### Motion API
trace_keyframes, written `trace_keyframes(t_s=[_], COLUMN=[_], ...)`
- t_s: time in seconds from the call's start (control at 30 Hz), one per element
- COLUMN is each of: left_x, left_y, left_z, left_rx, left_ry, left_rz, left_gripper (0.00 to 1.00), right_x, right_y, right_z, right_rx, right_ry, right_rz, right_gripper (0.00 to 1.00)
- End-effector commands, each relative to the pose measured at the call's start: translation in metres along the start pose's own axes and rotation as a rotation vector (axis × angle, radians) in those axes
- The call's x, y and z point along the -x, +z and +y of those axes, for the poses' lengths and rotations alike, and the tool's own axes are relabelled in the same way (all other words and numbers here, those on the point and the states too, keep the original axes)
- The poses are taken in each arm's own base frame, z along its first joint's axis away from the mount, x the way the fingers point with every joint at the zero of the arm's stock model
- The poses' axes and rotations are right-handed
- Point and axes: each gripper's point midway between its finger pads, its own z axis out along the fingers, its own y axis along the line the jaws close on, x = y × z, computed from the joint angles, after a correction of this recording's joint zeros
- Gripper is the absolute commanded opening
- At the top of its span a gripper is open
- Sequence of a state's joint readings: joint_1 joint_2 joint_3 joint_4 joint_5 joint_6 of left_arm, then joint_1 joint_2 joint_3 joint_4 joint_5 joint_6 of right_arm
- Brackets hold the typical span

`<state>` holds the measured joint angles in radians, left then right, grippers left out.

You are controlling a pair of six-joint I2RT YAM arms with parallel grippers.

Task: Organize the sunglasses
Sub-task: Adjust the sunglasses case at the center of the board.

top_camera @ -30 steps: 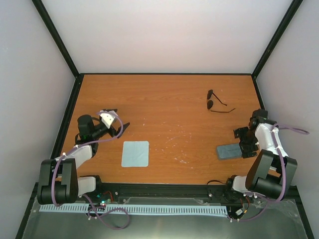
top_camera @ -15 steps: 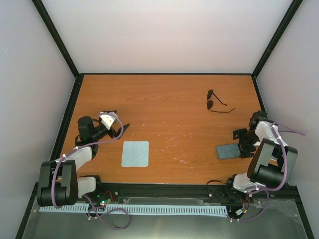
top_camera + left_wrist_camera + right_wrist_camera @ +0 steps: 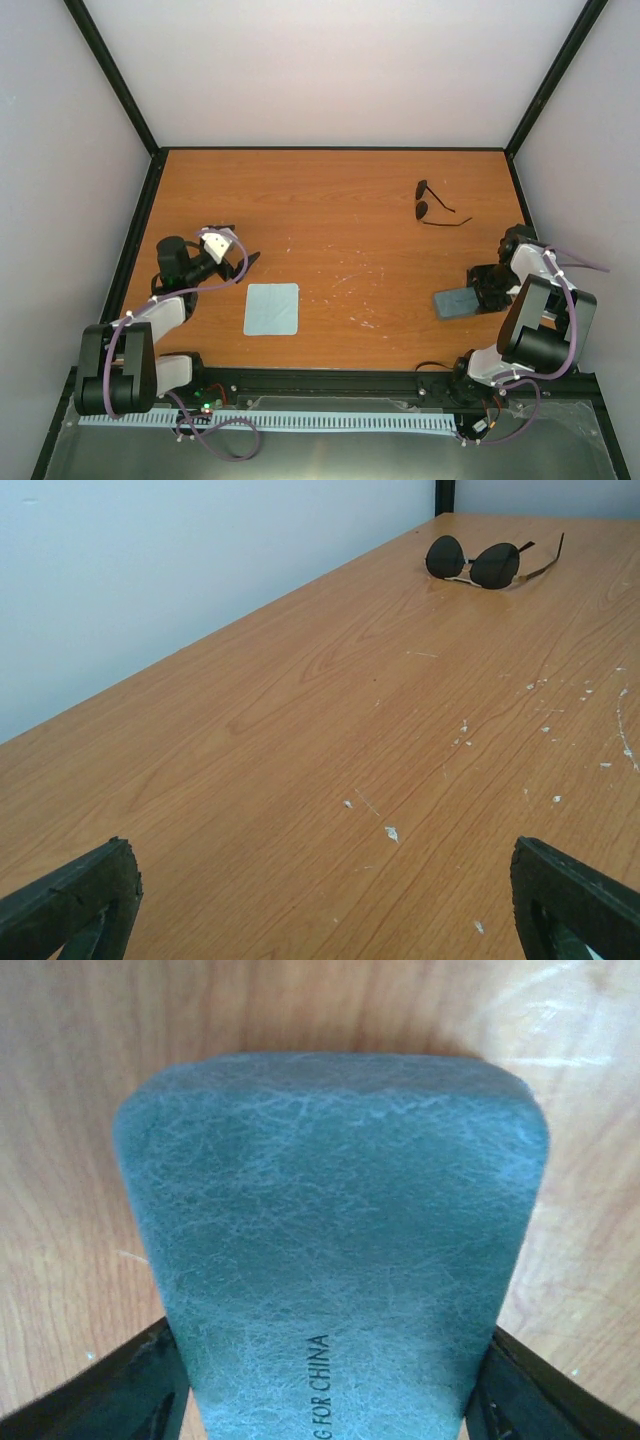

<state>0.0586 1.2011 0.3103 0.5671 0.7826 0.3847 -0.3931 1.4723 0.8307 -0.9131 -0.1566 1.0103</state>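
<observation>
The sunglasses (image 3: 436,205) lie open on the wooden table at the far right, with dark round lenses and thin black arms. They also show far off in the left wrist view (image 3: 472,562). My left gripper (image 3: 237,245) is open and empty, raised over the table at the left (image 3: 325,880), pointing toward them. The grey-blue case (image 3: 459,301) lies closed near the right front. It fills the right wrist view (image 3: 330,1220). My right gripper (image 3: 482,288) straddles its right end, a finger against each side (image 3: 330,1390).
A square light-blue cloth (image 3: 272,308) lies flat at the front left, just right of my left arm. Black frame posts and white walls bound the table (image 3: 330,200). Small white scuffs mark the wood mid-table.
My right arm's elbow has moved farther back while its gripper stayed at the case. My left gripper has shifted slightly. The sunglasses, case and cloth have not moved.
</observation>
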Motion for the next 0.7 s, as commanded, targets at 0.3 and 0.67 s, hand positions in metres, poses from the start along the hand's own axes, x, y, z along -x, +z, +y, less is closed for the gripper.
trace_keyframes(t_s=[0.3, 0.67], left_x=[0.011, 0.027], left_y=[0.000, 0.003], left_z=[-0.007, -0.008], left_rx=[-0.039, -0.074], left_ry=[0.031, 0.047], left_rz=[-0.038, -0.068], left_gripper=[1.00, 0.99], right_x=[-0.004, -0.049], right_y=[-0.007, -0.062], right_z=[0.015, 0.104], right_rx=[0.071, 0.386], right_ry=[-0.077, -0.296], right_rz=[0.010, -0.007], right_gripper=[0.03, 0.03])
